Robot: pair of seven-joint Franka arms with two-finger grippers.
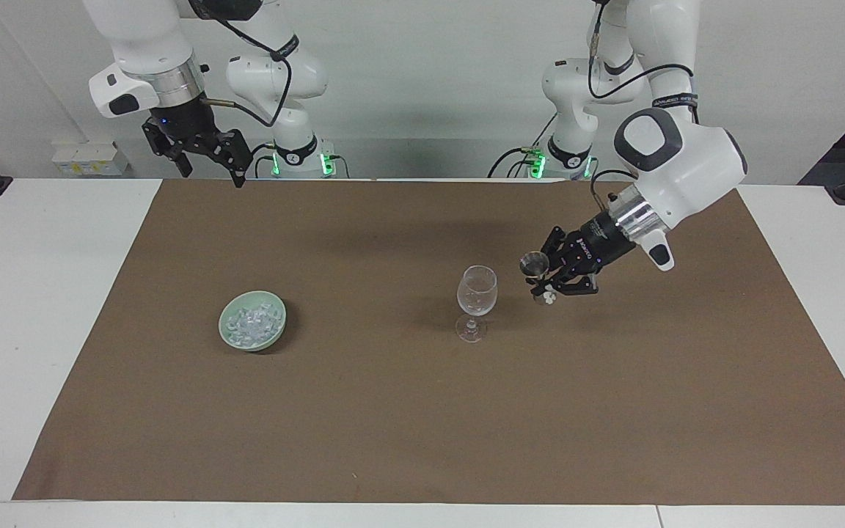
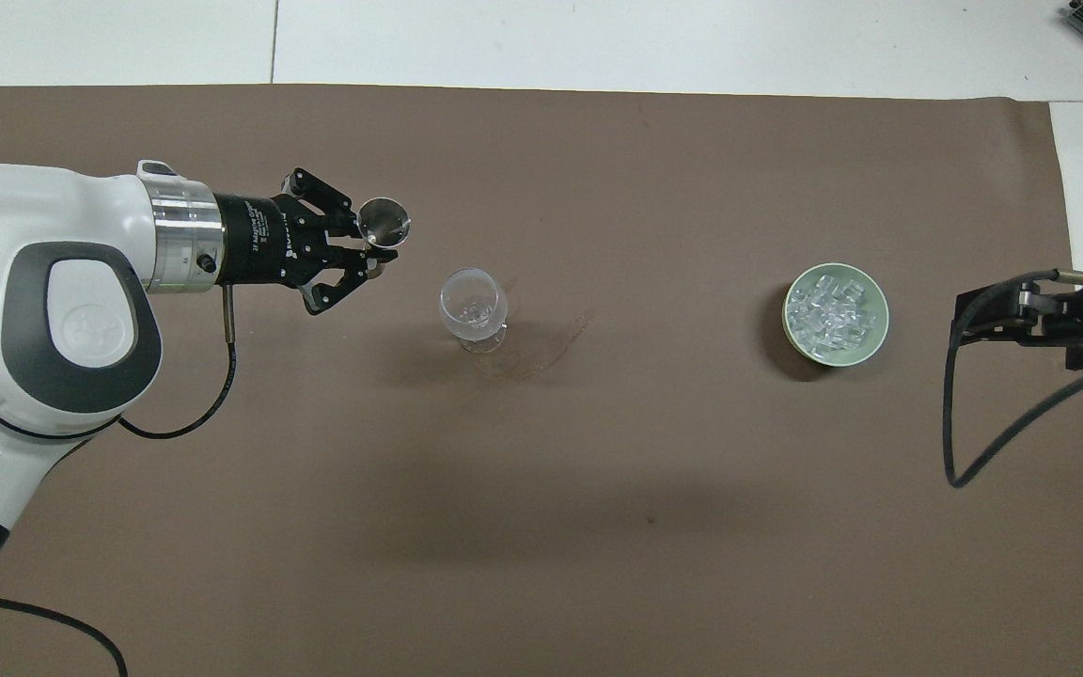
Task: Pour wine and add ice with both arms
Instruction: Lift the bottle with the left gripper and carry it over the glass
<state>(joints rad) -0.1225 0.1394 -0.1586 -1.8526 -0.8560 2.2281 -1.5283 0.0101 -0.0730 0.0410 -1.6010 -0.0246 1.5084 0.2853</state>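
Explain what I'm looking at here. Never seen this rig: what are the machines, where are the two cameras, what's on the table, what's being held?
Two white robot arms work at a table covered by a brown mat. One camera faces them from across the table; the other looks steeply down from above their own end, so the sides swap between the views.

On the mat stand an upright wine glass and a green bowl of ice, toward the right arm's end.

The left gripper is shut on a small cup, held in the air beside the glass. The right gripper waits, open and holding nothing, over the mat's edge nearest the robots.
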